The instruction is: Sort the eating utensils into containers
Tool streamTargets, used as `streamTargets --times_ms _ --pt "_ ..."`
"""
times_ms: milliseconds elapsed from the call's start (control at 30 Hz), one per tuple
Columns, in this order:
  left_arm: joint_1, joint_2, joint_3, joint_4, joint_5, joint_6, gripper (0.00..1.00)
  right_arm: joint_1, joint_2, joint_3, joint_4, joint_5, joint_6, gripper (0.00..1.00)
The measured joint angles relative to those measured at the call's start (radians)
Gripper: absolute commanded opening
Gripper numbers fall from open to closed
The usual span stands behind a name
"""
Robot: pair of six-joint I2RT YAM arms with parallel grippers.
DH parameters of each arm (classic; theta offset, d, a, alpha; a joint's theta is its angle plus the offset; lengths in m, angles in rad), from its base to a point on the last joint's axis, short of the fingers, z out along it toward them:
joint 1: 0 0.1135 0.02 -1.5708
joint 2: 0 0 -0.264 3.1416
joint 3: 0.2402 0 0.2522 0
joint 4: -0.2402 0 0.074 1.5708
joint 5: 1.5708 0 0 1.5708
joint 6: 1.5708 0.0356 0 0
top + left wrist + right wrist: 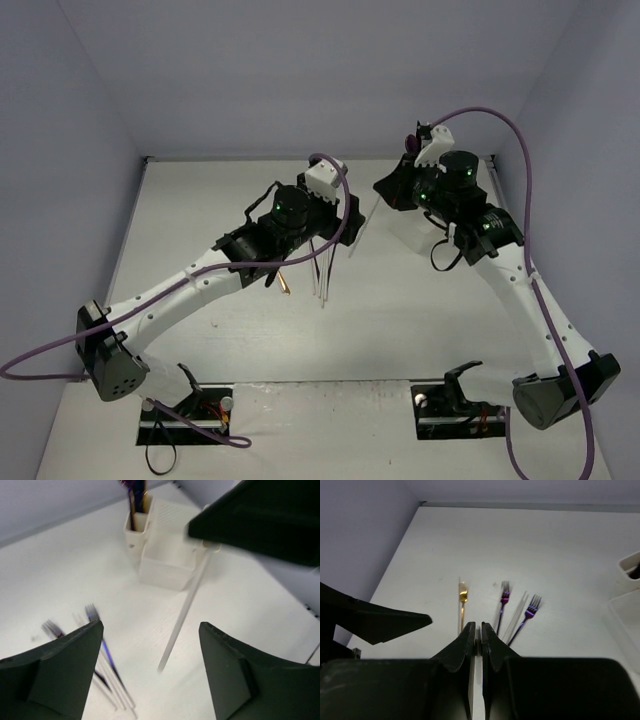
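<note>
The right tool [478, 630] is clamped on a slim white plastic utensil [182, 615], which hangs tilted at the centre of the left wrist view, its upper end beside the white organizer [167, 562]. The left tool [150, 625] stands wide apart, holding nothing. Dark purple-blue utensils [136, 492] stand in the organizer's top-centre cup, and a gold fork [463, 595] and purple forks [505, 597] lie on the bench [560, 545].

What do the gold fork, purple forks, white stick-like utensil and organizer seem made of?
Gold fork: shiny gold, metal or coated plastic, unclear. Purple forks: glossy purple-blue, likewise. White utensil: pale, slim, probably plastic. Organizer: matte white moulded walls, likely plastic.
</note>
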Motion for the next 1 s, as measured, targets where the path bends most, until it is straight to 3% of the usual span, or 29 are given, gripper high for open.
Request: streamTargets --times_ms 167,367,600,767,1000 --pt "0.051 -0.050 -0.096 -0.082 -0.076 -0.037 0.91 -0.111 -0.010 0.024 -0.014 0.111 -0.075 0.00" --pt "0.219 -0.171 -0.235 -0.224 -0.126 -0.101 0.94 -0.315 0.013 0.111 -0.021 0.280 -0.156 0.00" --pt "0.355 -0.298 -0.389 -0.364 -0.144 -0.128 0.94 -0.530 0.165 0.260 -0.011 0.314 -0.187 0.00" --pt "0.411 -0.364 -0.489 -0.435 -0.143 -0.131 0.94 -0.572 0.315 0.351 -0.010 0.315 -0.202 0.00" --pt "0.429 -0.385 -0.505 -0.463 -0.133 -0.131 0.94 -0.584 0.451 0.409 -0.008 0.312 -0.217 0.00"
